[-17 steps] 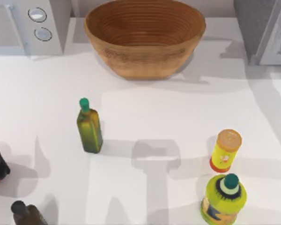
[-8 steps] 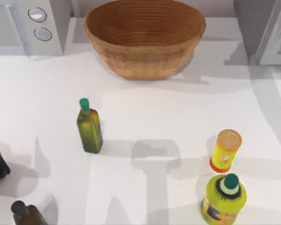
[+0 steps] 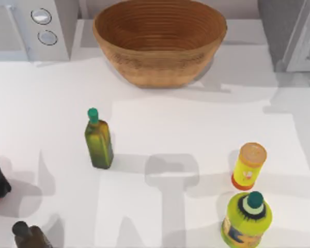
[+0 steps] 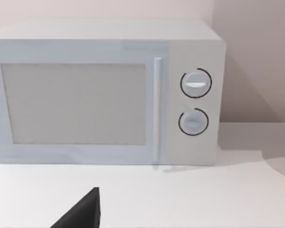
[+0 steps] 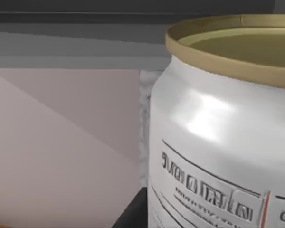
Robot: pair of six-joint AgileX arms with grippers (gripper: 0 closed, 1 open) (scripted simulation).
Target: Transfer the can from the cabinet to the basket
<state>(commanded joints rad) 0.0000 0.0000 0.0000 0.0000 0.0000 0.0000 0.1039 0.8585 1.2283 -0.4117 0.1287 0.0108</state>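
The can [image 5: 218,142], silver-white with a gold rim and fine lettering, stands very close in the right wrist view, with grey cabinet walls behind it. A dark part of my right gripper [image 5: 132,213] shows low against the can's side. The basket [image 3: 160,41], a wide tan woven bowl with nothing in it, sits at the back middle of the table. The cabinet [image 3: 292,36], grey with a pale door, stands at the back right. A dark tip of my left gripper [image 4: 80,213] points toward the white microwave [image 4: 104,92].
The microwave [image 3: 31,28] stands at the back left. A green bottle [image 3: 98,139] stands left of centre. At the front right are a yellow tube with an orange lid [image 3: 249,165] and a yellow-green bottle [image 3: 247,219]. Dark bottles [image 3: 28,235] stand along the left edge.
The arm shadow beside the cabinet has slid off the back right and now lies lower across the table's right side. The basket and bottles have not moved.
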